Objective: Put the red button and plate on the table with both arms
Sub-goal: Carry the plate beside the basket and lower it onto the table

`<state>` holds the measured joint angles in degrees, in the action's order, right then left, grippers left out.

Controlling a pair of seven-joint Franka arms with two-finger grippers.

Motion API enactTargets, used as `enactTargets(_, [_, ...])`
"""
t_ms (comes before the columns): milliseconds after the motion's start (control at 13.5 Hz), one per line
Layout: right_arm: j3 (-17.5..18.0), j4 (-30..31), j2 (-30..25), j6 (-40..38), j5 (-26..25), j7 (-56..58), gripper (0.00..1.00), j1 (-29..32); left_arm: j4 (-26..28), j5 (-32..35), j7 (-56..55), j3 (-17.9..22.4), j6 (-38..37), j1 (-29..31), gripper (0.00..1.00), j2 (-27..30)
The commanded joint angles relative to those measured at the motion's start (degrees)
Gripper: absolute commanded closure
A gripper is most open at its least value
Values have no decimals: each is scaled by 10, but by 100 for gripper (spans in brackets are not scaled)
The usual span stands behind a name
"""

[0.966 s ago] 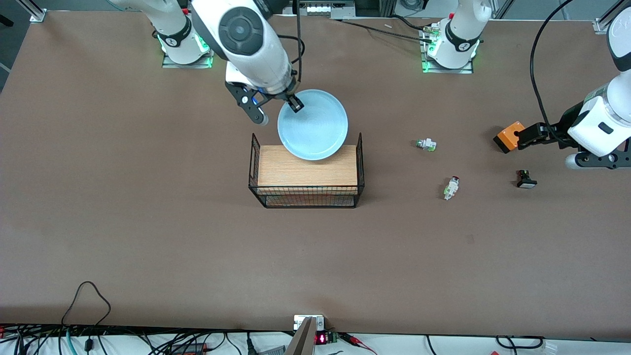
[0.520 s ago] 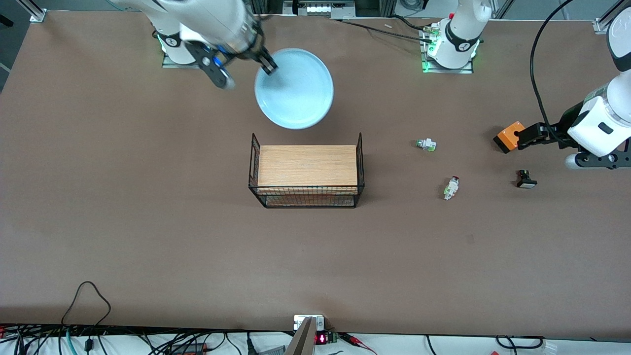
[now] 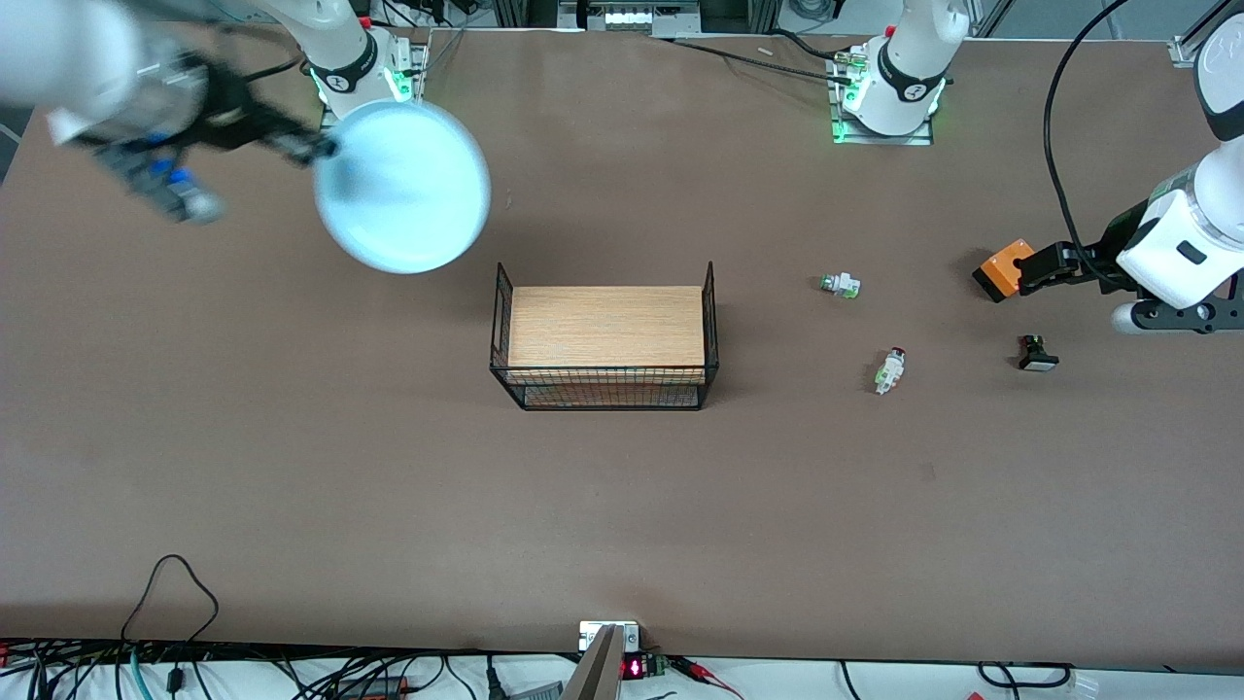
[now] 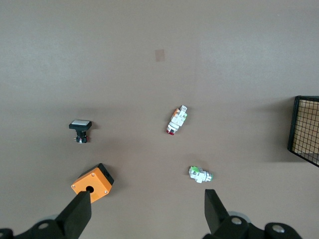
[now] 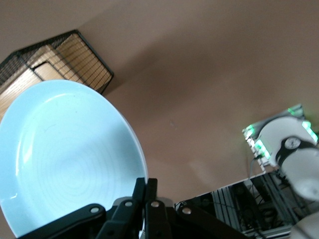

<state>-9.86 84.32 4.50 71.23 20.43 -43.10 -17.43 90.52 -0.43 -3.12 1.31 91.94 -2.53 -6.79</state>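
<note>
Upper left of the front view: the right end effector pinches the plate by its rim, in the air over bare surface. It should lower level before letting go. The left end effector, spread, waits above the orange box; the red button lies at right of centre.

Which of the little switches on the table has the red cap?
The red button, lying nearer the front camera than the green-capped switch. The black switch has a white cap.
</note>
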Motion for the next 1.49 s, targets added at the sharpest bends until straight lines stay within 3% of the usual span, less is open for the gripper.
enactTargets(0, [-33, 12, 17, 24, -42, 147, 100, 0, -20, -8, 10, 2, -12, -4, 0, -9])
enactTargets(223, [-34, 29, 40, 103, -131, 339, 100, 23, -20, -8, 10, 2, -12, -5, 0, -9])
enactTargets(520, [-34, 75, 64, 224, -181, 474, 100, 41, -20, -8, 10, 2, -12, -5, 0, -9])
enactTargets(1040, [-33, 166, 123, 433, -181, 617, 100, 93, -20, -8, 10, 2, -12, -5, 0, -9])
enactTargets(1411, [-29, 167, 185, 513, -163, 629, 100, 103, -20, -8, 10, 2, -12, -5, 0, -10])
